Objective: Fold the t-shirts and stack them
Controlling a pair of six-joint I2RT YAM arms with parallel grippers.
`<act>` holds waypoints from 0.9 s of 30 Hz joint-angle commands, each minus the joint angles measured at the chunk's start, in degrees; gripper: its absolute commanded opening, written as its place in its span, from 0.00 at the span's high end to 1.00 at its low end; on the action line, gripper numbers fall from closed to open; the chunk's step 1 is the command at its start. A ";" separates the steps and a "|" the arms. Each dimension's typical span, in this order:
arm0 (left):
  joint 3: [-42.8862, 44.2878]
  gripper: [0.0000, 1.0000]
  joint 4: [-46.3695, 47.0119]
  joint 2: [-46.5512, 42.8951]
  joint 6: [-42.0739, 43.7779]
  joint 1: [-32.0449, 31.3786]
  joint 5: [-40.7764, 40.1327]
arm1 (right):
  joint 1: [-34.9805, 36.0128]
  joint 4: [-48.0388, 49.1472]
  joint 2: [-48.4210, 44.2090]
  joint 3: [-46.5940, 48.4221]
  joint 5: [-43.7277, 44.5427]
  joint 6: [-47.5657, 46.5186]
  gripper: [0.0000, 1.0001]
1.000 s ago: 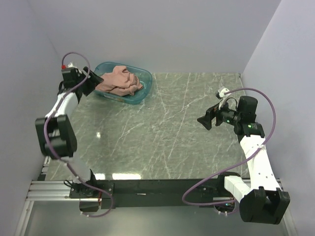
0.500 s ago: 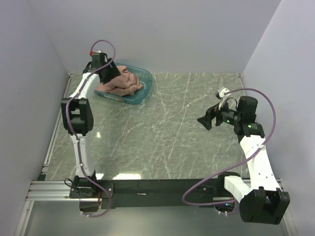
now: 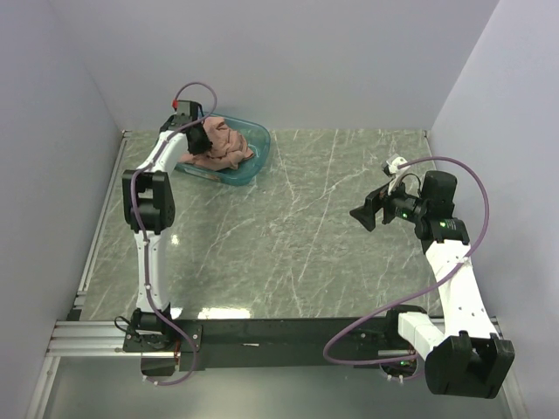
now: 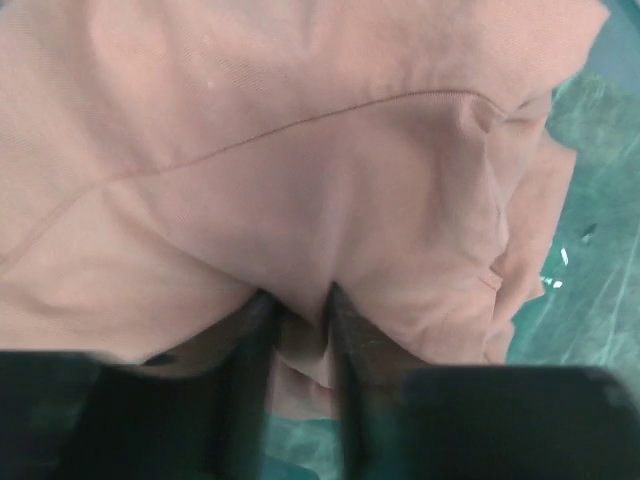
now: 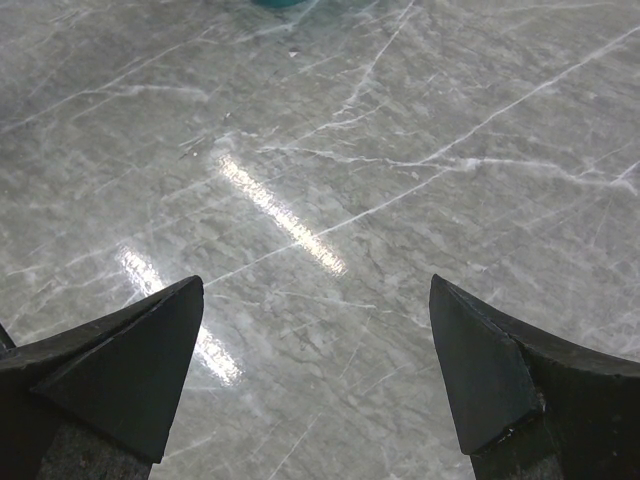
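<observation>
A dusty-pink t-shirt (image 3: pixel 227 145) lies crumpled in the translucent teal bin (image 3: pixel 251 166) at the table's back left. My left gripper (image 3: pixel 199 143) reaches down into the bin at the heap's left side. In the left wrist view its two dark fingers (image 4: pixel 350 350) stand close together with a fold of the pink t-shirt (image 4: pixel 300 150) pinched between them, so the left gripper (image 4: pixel 298 305) is shut on the cloth. My right gripper (image 3: pixel 365 214) hovers over the right half of the table, open. Nothing but marble shows between the right gripper (image 5: pixel 315 282) tips.
The grey-green marble table (image 3: pixel 297 227) spreads between both arms. Light walls close in the left, back and right sides. Teal bin wall (image 4: pixel 585 300) shows beside the cloth in the left wrist view. A black rail (image 3: pixel 262 333) with the arm bases runs along the near edge.
My left arm swung from the left of the bin over it and down into the heap, and its fingers closed on a fold of cloth. The right arm has not moved.
</observation>
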 commanded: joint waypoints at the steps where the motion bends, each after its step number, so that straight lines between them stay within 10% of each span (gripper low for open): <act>1: 2.15 0.73 2.91 -0.85 0.84 0.05 3.36 | -0.57 1.40 -0.22 -0.23 -0.86 -0.56 0.00; 5: -3.99 1.00 13.33 -11.18 2.16 -0.04 8.89 | -1.18 1.49 -0.48 -0.23 -1.38 -0.47 0.00; 12: -28.32 1.00 36.36 -39.32 2.60 -1.26 22.08 | -1.89 1.40 -0.49 -0.32 -1.30 -0.56 0.00; 27: -37.31 1.00 41.42 -66.33 -1.35 -11.28 37.21 | -7.16 1.93 -2.15 -0.41 -2.09 0.05 0.00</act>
